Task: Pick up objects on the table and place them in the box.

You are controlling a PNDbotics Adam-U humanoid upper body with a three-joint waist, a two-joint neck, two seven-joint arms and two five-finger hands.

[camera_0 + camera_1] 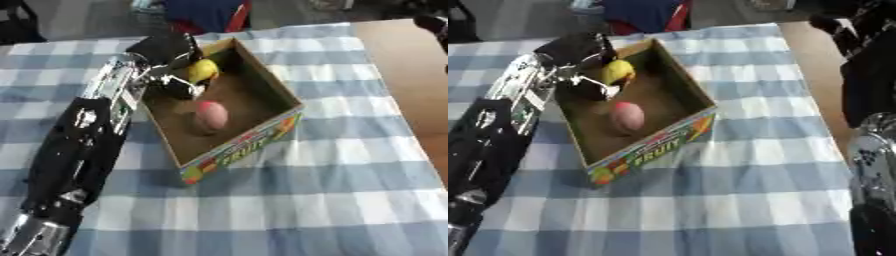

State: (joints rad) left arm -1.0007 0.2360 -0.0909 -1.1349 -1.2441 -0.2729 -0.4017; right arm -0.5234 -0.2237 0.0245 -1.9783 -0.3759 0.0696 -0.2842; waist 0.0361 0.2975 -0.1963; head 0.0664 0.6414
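Holding a yellow fruit (205,70) over the far corner of the box (273,89), the left hand (171,59) has its fingers curled around it, so the step in hand looks like the placing of this fruit. Whether the fruit already touches the box floor or hangs just above it cannot be told. The next move, as a judgement, calls for the fingers to let go and the arm to lift back over the box's left wall without catching it.

The fruit is small, bright yellow and rounded, partly covered by the dark fingers. A pink fruit (211,116), egg-shaped, lies on the brown floor near the middle of the box, apart from the yellow one. The box is an open cardboard tray with a colourful printed front wall, standing askew on the surface (315,200), which wears a blue and white checked cloth. No other loose things show on the cloth near the box, so the task seems near its end.

The right hand (852,27) shows dark at the upper right corner of the right eye view, well away from the box; its fingers cannot be made out.
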